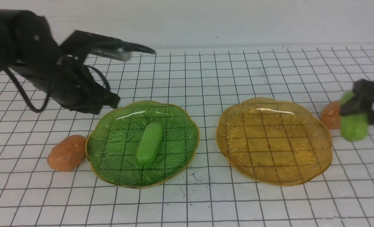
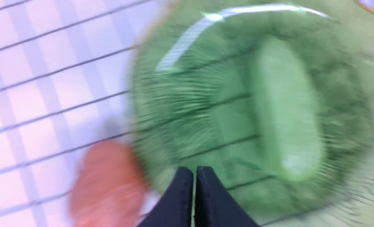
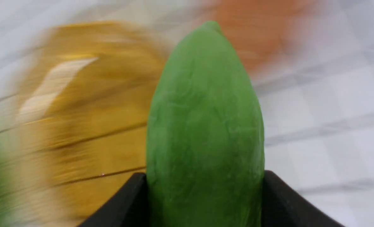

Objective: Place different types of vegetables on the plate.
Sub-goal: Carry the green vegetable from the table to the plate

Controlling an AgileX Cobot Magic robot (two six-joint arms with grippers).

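Left arm pose: the left arm (image 1: 48,72) stands high over the table's far-left part, behind and left of the green plate (image 1: 111,148), with a cable (image 1: 22,94) looping below it.
Left gripper: in the wrist view the left gripper (image 2: 194,171) has its two dark fingers pressed together with nothing between them; it sits above the green plate's left rim. That view is smeared.
Right gripper: the right gripper (image 3: 202,179) enters at the far-right edge and clamps the held cucumber (image 1: 354,126) on both sides.
Held cucumber: roughly upright, just right of the amber plate (image 1: 273,142) and apart from its rim; whether its lower end touches the surface cannot be told.
Plated cucumber: the plated cucumber (image 1: 149,143) lies flat at the centre of the green plate, slightly tilted.
Left potato: the left potato (image 1: 67,153) is on the table against the green plate's left rim.
Right potato: the right potato (image 1: 330,115) is on the table just behind the held cucumber, near the amber plate's right rim.
Open room: the plates sit side by side with a strip of table between them; a wide band of table lies in front.
Surface: the table (image 1: 205,205) is white with a black grid.
Room: a plain white wall (image 1: 221,22) closes the far side.
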